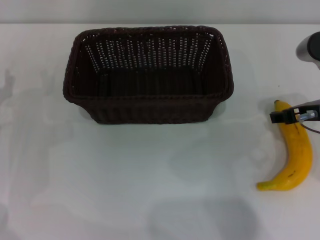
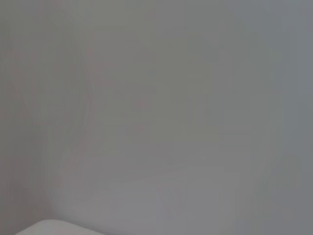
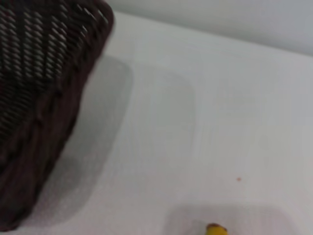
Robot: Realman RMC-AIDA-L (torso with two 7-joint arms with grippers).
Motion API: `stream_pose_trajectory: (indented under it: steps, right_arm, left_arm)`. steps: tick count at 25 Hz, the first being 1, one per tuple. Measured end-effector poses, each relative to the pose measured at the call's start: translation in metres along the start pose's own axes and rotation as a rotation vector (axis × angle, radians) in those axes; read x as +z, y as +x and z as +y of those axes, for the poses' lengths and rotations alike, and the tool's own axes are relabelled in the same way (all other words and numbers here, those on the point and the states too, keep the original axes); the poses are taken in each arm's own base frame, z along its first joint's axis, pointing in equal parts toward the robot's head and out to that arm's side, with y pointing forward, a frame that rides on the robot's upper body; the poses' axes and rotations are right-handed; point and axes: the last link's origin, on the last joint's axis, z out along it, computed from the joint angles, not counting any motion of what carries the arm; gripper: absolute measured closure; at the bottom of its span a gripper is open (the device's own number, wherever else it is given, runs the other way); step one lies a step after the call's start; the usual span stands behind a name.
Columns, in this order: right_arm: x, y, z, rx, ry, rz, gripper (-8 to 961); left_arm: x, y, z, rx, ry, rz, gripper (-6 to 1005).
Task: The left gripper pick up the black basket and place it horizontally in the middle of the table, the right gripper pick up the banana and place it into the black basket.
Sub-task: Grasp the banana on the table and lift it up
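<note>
Currently on the table (image 1: 150, 175), a plain white top:

Black basket (image 1: 148, 75): woven, rectangular, upright, long side running across the table, opening up. Sits at mid-width, toward the far edge. Holds nothing. One corner also shows in the right wrist view (image 3: 44, 98).

Banana (image 1: 295, 150): yellow, curved, lying flat near the right edge, well apart from the basket; greenish tip toward the near edge. Only a small yellow end shows in the right wrist view (image 3: 215, 229).

Right gripper (image 1: 292, 115): enters from the right edge, its black tip over the banana's far end. Whether its fingers are apart or together cannot be told.

Left gripper: not in any view; the left wrist view shows only a blank grey surface.
</note>
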Motion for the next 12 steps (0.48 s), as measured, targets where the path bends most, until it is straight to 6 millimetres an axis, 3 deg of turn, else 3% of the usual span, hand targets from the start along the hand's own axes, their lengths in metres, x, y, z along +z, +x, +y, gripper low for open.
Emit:
stream_pose_trajectory:
  steps: [12]
  right_arm:
    - [0.018,0.01,-0.009,0.069,-0.088,0.074,222]
  left_arm:
    - [0.0,0.0,0.0,0.001,0.0,0.001,177]
